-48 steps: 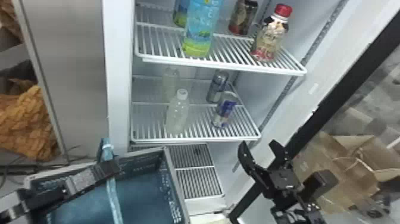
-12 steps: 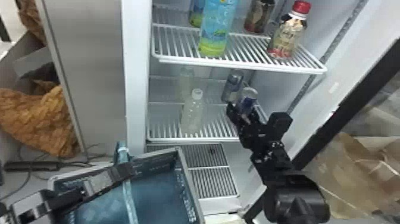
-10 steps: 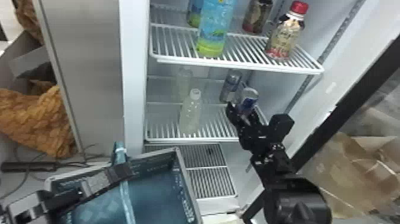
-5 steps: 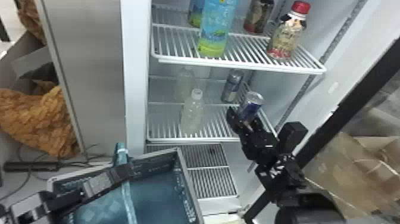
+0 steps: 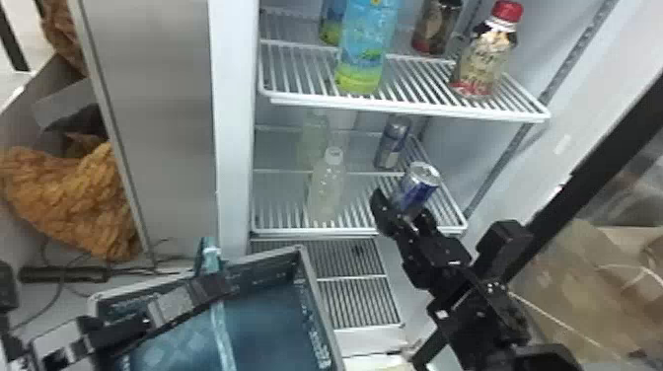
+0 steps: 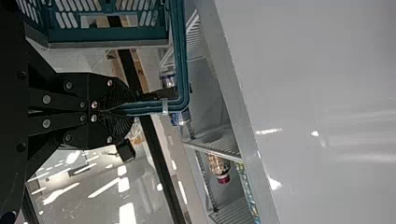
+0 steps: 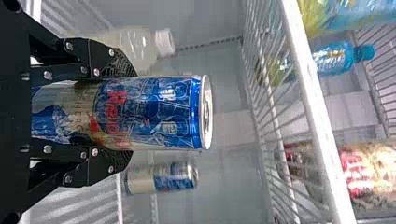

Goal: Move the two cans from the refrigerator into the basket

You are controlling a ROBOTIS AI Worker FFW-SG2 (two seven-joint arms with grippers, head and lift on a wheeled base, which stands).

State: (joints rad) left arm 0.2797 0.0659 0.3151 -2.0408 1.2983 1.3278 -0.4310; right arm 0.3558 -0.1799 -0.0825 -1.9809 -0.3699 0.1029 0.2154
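Head view: retrieval of the first can is in hand, judging by the grasp. At the front of the lower shelf [image 5: 315, 230], toward its right end, the front can [image 5: 418, 185] leans slightly between the fingers of the right gripper [image 5: 402, 209]. Its base is hidden, and from where I stand I cannot tell whether it is clear of the wires. The rear can [image 5: 393, 143] stands farther back on the same shelf, untouched; a pale bottle [image 5: 325, 190] stands left of both. The basket [image 5: 315, 291] lies nearer the robot than the shelf, lower and to its left, awaiting both cans. Left wrist view: the left gripper [image 6: 119, 110] has its fingers pressed together on the basket's teal handle [image 6: 182, 56], in front of and below the lower shelf, presumably to steady the basket. Right wrist view: two black fingers pinch the front can from opposite sides, leaving its silver top exposed; the rear can is beside it, apart from the fingers, toward the back of the lower shelf. The next move calls for a small lift, then a withdrawal clear of the shelf's front rim and a descent leftward over the basket. Knocking the pale bottle is the likeliest mishap; the rear can would follow as a second trip.
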